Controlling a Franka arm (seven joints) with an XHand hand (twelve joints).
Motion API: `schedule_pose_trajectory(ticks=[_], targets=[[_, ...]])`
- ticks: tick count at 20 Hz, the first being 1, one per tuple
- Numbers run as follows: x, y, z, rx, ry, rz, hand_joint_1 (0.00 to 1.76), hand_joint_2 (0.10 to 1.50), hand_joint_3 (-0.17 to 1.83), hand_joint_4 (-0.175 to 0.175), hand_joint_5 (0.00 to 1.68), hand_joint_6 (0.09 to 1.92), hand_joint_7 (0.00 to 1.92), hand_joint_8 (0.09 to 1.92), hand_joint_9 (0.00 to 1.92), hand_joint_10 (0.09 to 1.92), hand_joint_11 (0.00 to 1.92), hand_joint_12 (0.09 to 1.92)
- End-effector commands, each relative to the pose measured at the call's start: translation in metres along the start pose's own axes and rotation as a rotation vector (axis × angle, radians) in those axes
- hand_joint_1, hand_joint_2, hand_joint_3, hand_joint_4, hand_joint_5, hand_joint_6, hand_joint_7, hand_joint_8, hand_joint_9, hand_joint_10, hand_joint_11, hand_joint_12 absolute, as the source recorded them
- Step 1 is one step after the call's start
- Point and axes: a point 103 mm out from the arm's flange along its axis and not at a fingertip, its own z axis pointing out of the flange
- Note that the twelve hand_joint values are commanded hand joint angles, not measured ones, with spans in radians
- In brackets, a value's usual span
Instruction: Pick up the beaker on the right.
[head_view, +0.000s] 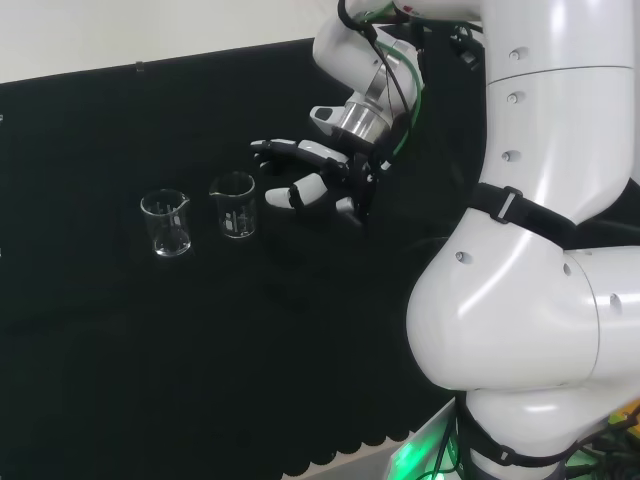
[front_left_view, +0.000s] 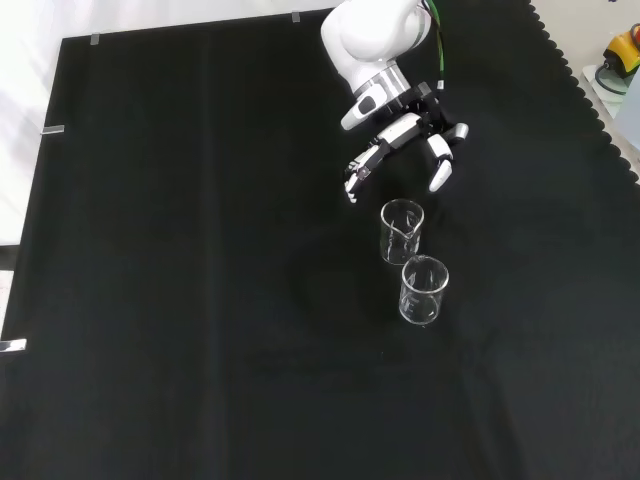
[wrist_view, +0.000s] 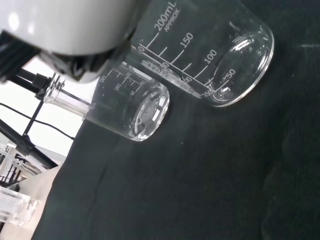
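A: In the wrist view, a blurred white part of the robot hand (wrist_view: 70, 25) covers the rim of the nearer beaker (wrist_view: 210, 55), and the picture's edge cuts off the rest of its mouth.

B: And the farther beaker (wrist_view: 132, 107)?

A: Its rim sits partly behind that same blur.

B: In the head view, the big white arm link (head_view: 540, 300) hides the desk (head_view: 200, 380) along its right edge; whether either beaker holds liquid can't be told.
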Motion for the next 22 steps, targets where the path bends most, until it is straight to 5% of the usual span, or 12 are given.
schedule_pose_trajectory(ticks=[1, 22], targets=[[0.0, 0.004, 0.006, 0.006, 0.022, -0.011, 0.95, 0.29, 1.06, -0.03, 0.29, 0.09, 0.17, 0.56, 0.24, 0.61, 0.0, 1.09], [-0.002, 0.015, 0.021, 0.037, 0.083, -0.049, 1.01, 0.28, 1.11, -0.027, 0.32, 0.09, 0.22, 0.53, 0.25, 0.57, 0.0, 1.05]])
